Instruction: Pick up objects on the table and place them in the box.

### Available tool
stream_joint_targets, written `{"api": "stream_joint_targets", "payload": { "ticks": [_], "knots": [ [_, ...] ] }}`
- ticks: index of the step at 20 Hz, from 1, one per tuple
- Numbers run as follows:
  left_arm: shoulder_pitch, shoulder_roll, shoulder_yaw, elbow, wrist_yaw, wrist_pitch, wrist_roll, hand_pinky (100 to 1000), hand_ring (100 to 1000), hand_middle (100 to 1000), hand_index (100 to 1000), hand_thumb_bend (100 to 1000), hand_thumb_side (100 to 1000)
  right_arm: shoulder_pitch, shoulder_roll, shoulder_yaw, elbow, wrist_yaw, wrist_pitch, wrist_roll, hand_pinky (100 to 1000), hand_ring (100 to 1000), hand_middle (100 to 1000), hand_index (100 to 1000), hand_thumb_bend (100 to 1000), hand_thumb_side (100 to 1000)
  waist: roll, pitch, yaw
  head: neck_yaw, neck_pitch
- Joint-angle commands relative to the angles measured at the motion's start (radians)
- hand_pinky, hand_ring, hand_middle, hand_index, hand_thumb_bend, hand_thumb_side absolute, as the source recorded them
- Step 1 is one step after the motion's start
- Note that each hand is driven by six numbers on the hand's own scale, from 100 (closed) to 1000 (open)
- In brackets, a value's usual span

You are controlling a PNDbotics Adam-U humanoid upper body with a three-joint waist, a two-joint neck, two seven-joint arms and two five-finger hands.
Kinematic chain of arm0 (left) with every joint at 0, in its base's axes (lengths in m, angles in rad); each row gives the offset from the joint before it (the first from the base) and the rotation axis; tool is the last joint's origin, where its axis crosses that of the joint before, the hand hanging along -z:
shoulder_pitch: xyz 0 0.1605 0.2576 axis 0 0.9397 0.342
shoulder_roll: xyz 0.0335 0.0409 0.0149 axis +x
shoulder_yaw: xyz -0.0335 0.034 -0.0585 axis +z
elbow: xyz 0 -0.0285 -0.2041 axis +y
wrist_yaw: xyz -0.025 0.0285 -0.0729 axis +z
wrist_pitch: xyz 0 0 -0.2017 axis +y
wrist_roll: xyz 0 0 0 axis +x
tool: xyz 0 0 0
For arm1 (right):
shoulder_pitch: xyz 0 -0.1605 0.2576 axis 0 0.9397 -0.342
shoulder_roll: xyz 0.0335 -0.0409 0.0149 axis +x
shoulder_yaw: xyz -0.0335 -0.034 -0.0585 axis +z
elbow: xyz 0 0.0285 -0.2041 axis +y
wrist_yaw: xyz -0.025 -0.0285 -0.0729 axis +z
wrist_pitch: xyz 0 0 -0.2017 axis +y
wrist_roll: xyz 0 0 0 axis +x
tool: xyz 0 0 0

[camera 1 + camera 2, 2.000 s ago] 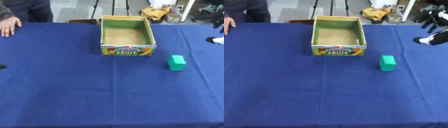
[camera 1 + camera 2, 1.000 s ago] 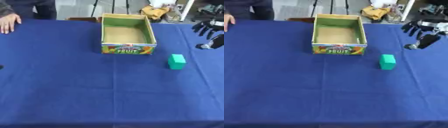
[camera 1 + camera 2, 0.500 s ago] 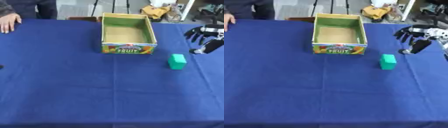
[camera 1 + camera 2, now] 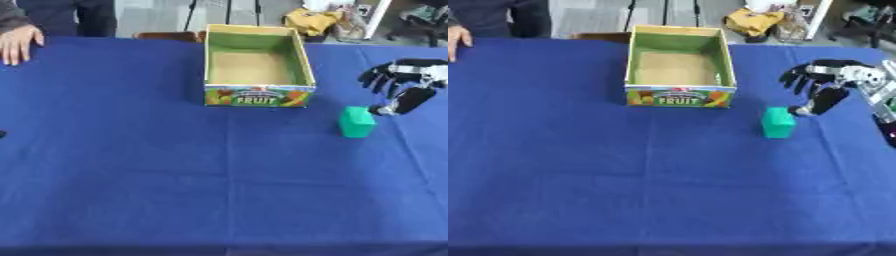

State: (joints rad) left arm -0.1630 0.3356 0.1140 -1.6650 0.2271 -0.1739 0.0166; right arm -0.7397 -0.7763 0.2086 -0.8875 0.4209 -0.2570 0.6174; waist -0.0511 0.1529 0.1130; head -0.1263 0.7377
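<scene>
A blue cloth covers the table (image 4: 131,175) I'm working over, with floor clutter past its far edge. Nothing sits between my right hand (image 4: 826,82) and the green block (image 4: 778,122). The fruit box (image 4: 256,65), printed "FRUIT" on its front, shows only its bare cardboard floor. The block is a small upright green piece, just right of the box's near corner. My right hand hangs beside it, fingers spread wide, holding nothing.
</scene>
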Motion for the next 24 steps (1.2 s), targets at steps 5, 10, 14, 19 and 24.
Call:
{"api": "stream_joint_targets", "payload": {
  "ticks": [5,10,14,19,24],
  "knots": [
    [-0.013,0.019,0.001,-0.013,-0.003,-0.002,-0.003,647,833,722,780,644,689,-0.005,-0.029,-0.001,-0.002,0.012,-0.01,0.008,614,761,797,911,325,100,0.0,-0.013,-0.003,-0.003,0.004],
    [-0.012,0.019,0.001,-0.013,-0.003,-0.002,-0.003,647,833,722,780,644,689,0.003,-0.031,0.005,-0.004,0.009,-0.012,0.017,615,763,797,911,321,100,-0.001,-0.013,-0.004,-0.004,0.007],
    [-0.012,0.019,0.001,-0.013,-0.003,-0.002,-0.003,647,833,722,780,644,689,0.007,-0.028,0.013,-0.006,0.01,-0.016,0.033,618,766,800,911,320,100,-0.001,-0.012,-0.003,-0.005,0.009],
    [-0.012,0.018,0.001,-0.013,-0.002,-0.002,-0.003,647,833,721,780,646,689,0.011,-0.017,0.018,0.002,0.025,-0.021,0.044,618,767,801,912,318,100,0.001,-0.012,-0.001,-0.006,0.009],
    [-0.012,0.017,0.001,-0.013,-0.002,-0.003,-0.003,647,833,721,780,646,689,0.013,-0.005,0.02,0.011,0.037,-0.027,0.049,617,767,801,912,317,100,0.003,-0.011,0.001,-0.008,0.008]
  ]
}}
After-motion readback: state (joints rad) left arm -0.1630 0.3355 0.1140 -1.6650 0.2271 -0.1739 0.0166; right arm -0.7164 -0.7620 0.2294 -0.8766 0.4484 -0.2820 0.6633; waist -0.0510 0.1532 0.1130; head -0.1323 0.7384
